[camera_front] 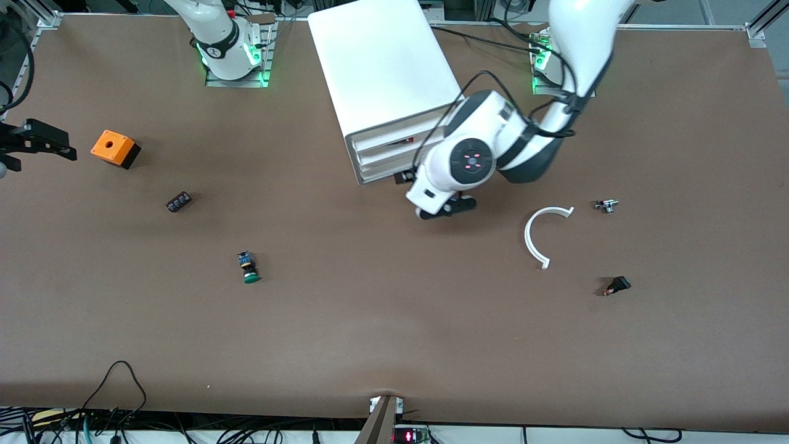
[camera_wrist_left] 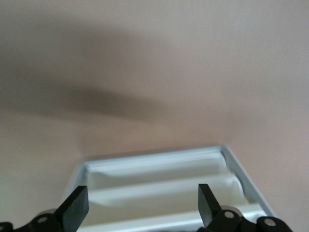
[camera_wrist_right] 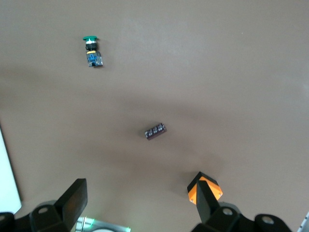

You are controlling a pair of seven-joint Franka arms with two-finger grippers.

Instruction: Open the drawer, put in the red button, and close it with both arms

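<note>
Brown table (camera_front: 382, 333) w/ white three-drawer cabinet (camera_front: 382, 68) at the robots' end, drawer fronts facing the front cam. Going across from the right arm's end: right gripper (camera_front: 38, 143) up at the table edge, waiting, fingers (camera_wrist_right: 73, 199) wide apart, holding nothing; its wrist view looks down on the orange box (camera_front: 114, 148), the small dark block (camera_front: 179, 201) and the green button (camera_front: 248, 268), all well apart on the table. Box sits toward the right arm's end; dark block nearer the cam than it; green button nearer still, on its side. Middle drawer (camera_front: 385, 155) looks shut or nearly so, flush w/ top and bottom drawers. Left gripper (camera_front: 449, 207) well up off the table just in front of the cabinet's drawer fronts, fingers (camera_wrist_left: 75, 209) spread wide, empty, touching nothing that I can tell; drawer fronts (camera_wrist_left: 164, 191) show between them. Toward the left arm's end: white curved strip (camera_front: 539, 237), a small metal part (camera_front: 606, 205), and a small black-and-red part (camera_front: 616, 285) nearest the cam. Red button: can't tell which, if any, of these small parts it is.
</note>
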